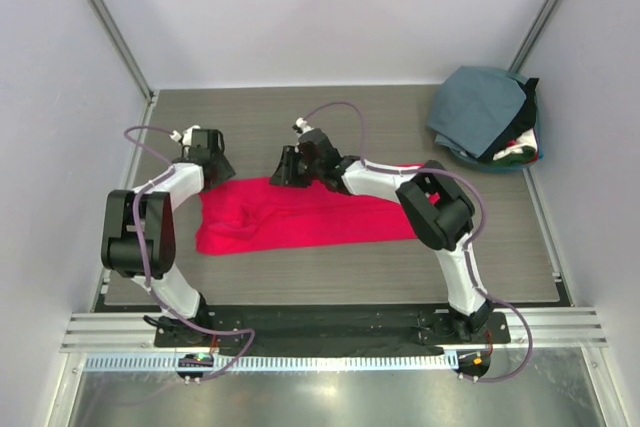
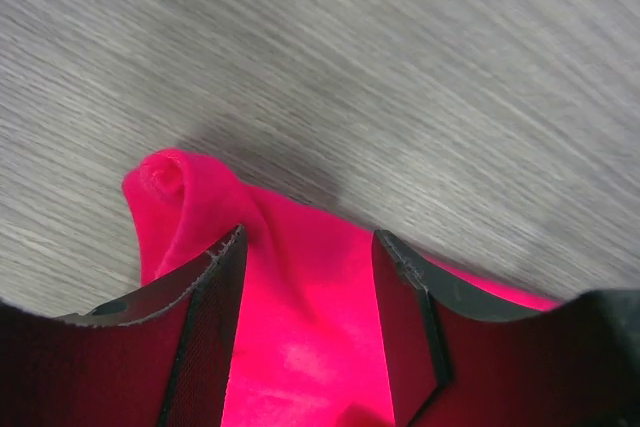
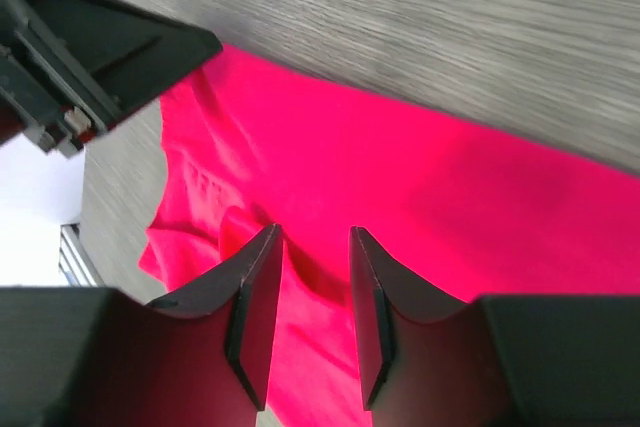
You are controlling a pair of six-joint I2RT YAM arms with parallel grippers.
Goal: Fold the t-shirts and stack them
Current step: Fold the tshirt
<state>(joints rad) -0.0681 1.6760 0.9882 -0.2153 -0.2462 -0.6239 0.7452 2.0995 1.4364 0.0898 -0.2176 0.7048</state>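
Note:
A bright red t-shirt (image 1: pixel 300 215) lies folded into a long band across the middle of the table. My left gripper (image 1: pixel 213 165) is at its far left corner. In the left wrist view the gripper (image 2: pixel 310 242) is open, with red cloth (image 2: pixel 300 347) between the fingers and a curled corner (image 2: pixel 165 179) just beyond the tips. My right gripper (image 1: pixel 287 169) is at the shirt's far edge, a little right of the left one. In the right wrist view it (image 3: pixel 312 237) is open, with a small gap, just above the red cloth (image 3: pixel 450 207) and a raised wrinkle (image 3: pixel 240 232).
A pile of other t-shirts (image 1: pixel 487 117) lies at the back right corner, slate grey-blue on top, with dark, white and red parts showing at its right edge. The left gripper's body (image 3: pixel 90 47) shows at the top left of the right wrist view. Grey walls close in the table.

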